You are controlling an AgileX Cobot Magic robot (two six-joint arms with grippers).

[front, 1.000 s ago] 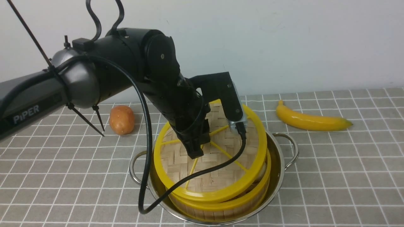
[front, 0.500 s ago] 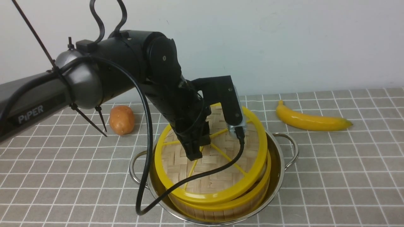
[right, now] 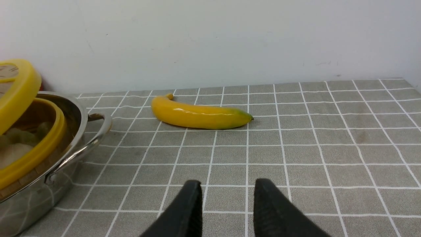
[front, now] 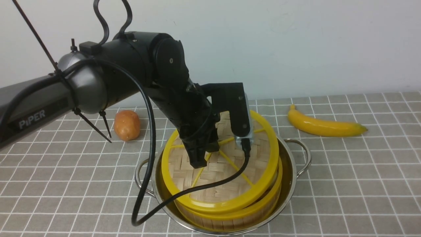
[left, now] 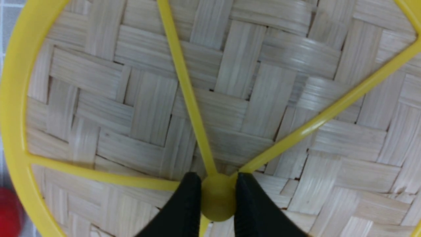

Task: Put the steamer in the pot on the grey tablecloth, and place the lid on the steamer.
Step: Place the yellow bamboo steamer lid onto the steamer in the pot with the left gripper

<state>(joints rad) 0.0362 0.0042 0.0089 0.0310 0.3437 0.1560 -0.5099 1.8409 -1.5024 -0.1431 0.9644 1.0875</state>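
The steamer [front: 230, 215] is sitting down inside the pot [front: 291, 171], directly beneath my left hand [front: 198, 161], so I count the first half of the job as done; the pot itself rests on the grey tablecloth [front: 345, 184] that covers the tabletop. The lid [front: 217, 179] is over the steamer, right under that same hand, and the left wrist view shows the two black fingertips pinched onto the yellow knob [left: 217, 197] where the spokes meet, so the left hand is clamped on the lid. It is not seated, though. From the front the lid lies tilted, its far edge riding higher than its near edge, and from the right wrist view I can see a gap between its rim and the steamer's rim on the side facing my right hand [right: 227, 204]. My reading is that what's left is to level the lid, settle it onto the steamer's rim, then let go and lift clear. The right hand hangs low over the cloth, its fingertips apart with nothing between them, so it is idle, well clear of the pot. A banana [right: 197, 116] lies ahead of it, and a potato [front: 127, 125] sits off to the left of my left hand; neither is in the way.
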